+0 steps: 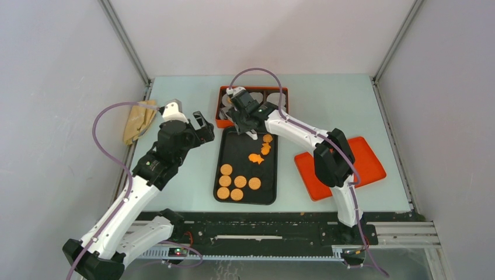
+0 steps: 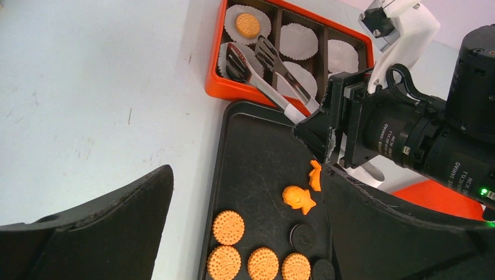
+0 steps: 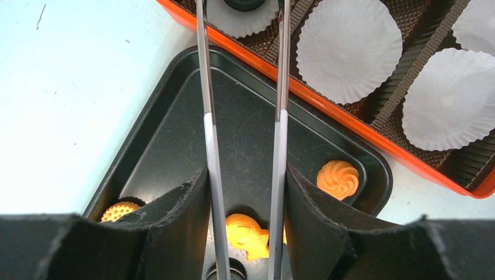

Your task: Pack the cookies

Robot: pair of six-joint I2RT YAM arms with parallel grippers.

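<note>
Your right end effector [image 3: 245, 195] is clamping the handles of the slim metal tongs [image 2: 237, 61], and it is squeezing only lightly. The two spoon tips are standing apart with nothing between them. They are hanging over a white crinkled paper cup [image 3: 349, 49] row in the orange rectangular divided box [image 1: 220, 116]. A dark round cookie [image 3: 244, 3] is lying in the cup under the tips. In the left wrist view an orange one [image 2: 247, 24] is sitting in the cup toward 12 o'clock of it.

The remaining cookies [image 1: 240, 181] are waiting at the 6 o'clock end and up the 3 o'clock side of the shallow black rectangular tray [image 1: 239, 151]. They are mostly orange discs, with a couple of dark ones [image 2: 303, 236] among them.

This drop is looking finished, so you are likely heading back for another. Be raising the tips straight up first, because the box wall is standing just beside the tray's 12 o'clock rim. Keep the tongs spread while travelling toward 6 o'clock. Come down level over one disc and close on its opposite edges, well clear of its neighbours, which are lying close together.

Your left end effector [image 2: 248, 175] is hovering spread wide and carrying nothing at the tray's 9 o'clock side, over the pale surface [image 1: 175, 192]. That side is giving you open room. At 3 o'clock the flat orange lid [image 1: 362, 160] is lying under your right elbow, so be keeping that elbow high.
</note>
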